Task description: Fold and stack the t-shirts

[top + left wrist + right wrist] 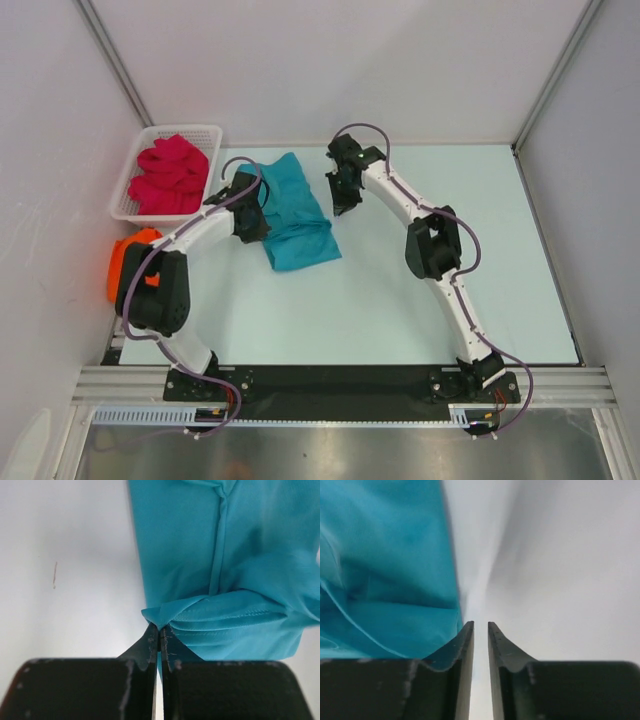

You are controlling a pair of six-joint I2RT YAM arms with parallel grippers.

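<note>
Left gripper (159,630) jaws pinch a folded hem of the teal t-shirt (200,555), likely to carry the fold; right gripper (480,625) jaws slightly apart, empty, just beside it.

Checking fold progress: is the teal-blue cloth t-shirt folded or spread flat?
Partly folded: the teal-blue cloth t-shirt lies as a narrow strip, doubled layers showing in the left wrist view.

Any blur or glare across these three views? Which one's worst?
Right wrist: worst, the teal t-shirt and table smeared, only the right gripper crisp. Left wrist: teal t-shirt sharp at the fold, softer toward the right edge; left gripper in focus. Top external: even light, soft shadows, no glare.
</note>
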